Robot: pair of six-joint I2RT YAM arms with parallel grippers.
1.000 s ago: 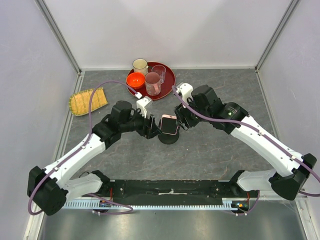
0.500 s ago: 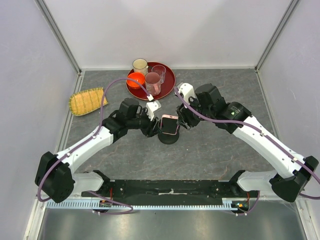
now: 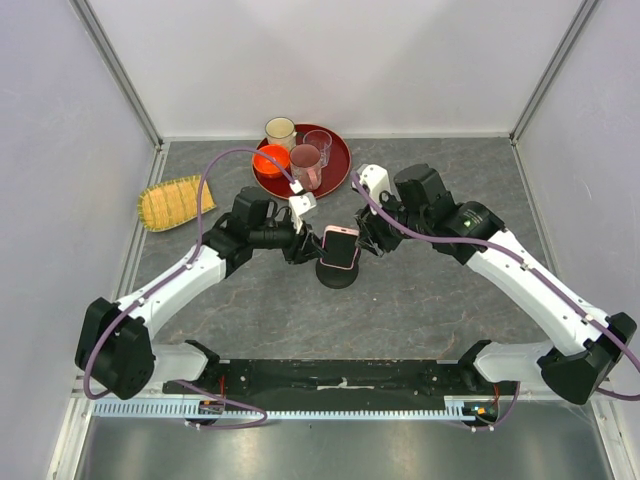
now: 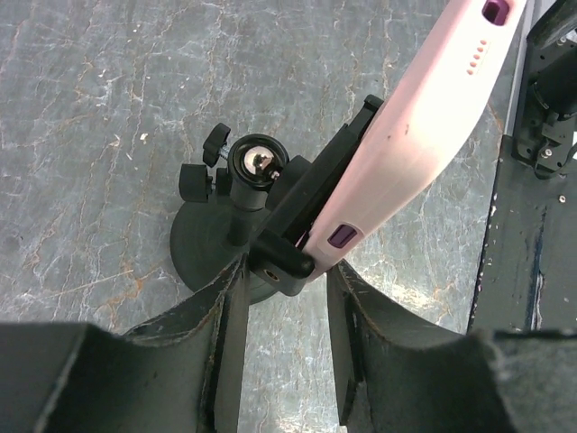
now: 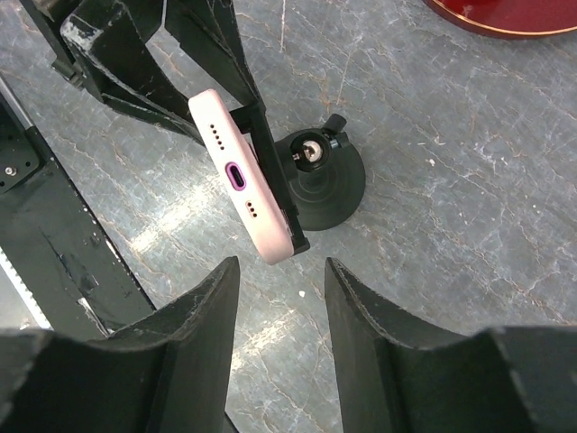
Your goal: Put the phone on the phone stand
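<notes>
The phone [image 3: 340,246], pink-cased with a black screen, stands tilted in the clamp of the black phone stand [image 3: 337,277] at mid-table. My left gripper [image 3: 308,245] is at its left side. In the left wrist view the left gripper [image 4: 287,271] has its jaws against the clamp's lower arm and the phone's [image 4: 433,117] pink edge, above the round base [image 4: 203,248]. My right gripper [image 3: 368,240] is at the phone's right side. Seen from the right wrist, the right gripper [image 5: 281,271] is open, and the phone's [image 5: 239,171] port end lies just beyond its fingertips.
A red tray [image 3: 337,150] at the back holds a cream mug [image 3: 280,131], a pink mug, a clear glass and an orange bowl [image 3: 271,160]. A yellow woven mat [image 3: 175,202] lies at the left. The black mounting rail [image 3: 340,380] runs along the near edge.
My left arm has swung in toward the stand and its jaws have narrowed onto the clamp and phone edge. The right jaws have narrowed a little. The phone has stayed in place.
</notes>
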